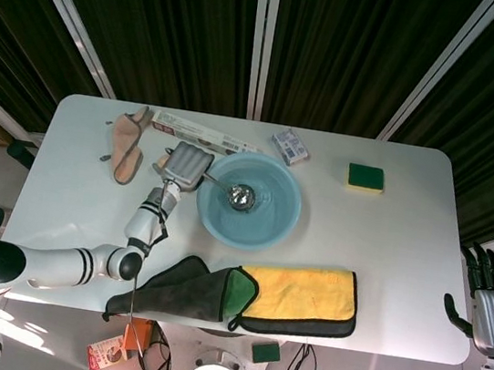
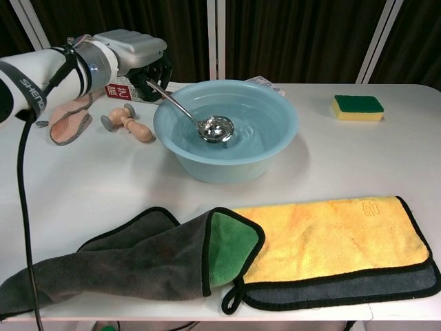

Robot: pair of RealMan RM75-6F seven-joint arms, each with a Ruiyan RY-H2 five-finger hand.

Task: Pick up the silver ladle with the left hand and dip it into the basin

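Observation:
My left hand (image 1: 185,166) (image 2: 138,58) grips the handle of the silver ladle (image 1: 240,196) (image 2: 215,128) just left of the light blue basin (image 1: 270,230) (image 2: 272,148). The ladle slants down over the basin's left rim, and its bowl sits low inside, at the water in the basin. My right hand (image 1: 490,307) hangs off the table's right edge, fingers apart and holding nothing; the chest view does not show it.
A pink cloth (image 2: 69,114) and a wooden-handled tool (image 2: 127,123) lie left of my left hand, a long box (image 1: 201,130) behind it. A small packet (image 1: 288,147) and a green-yellow sponge (image 2: 357,107) sit at the back. Yellow, green and grey towels (image 2: 324,241) cover the front.

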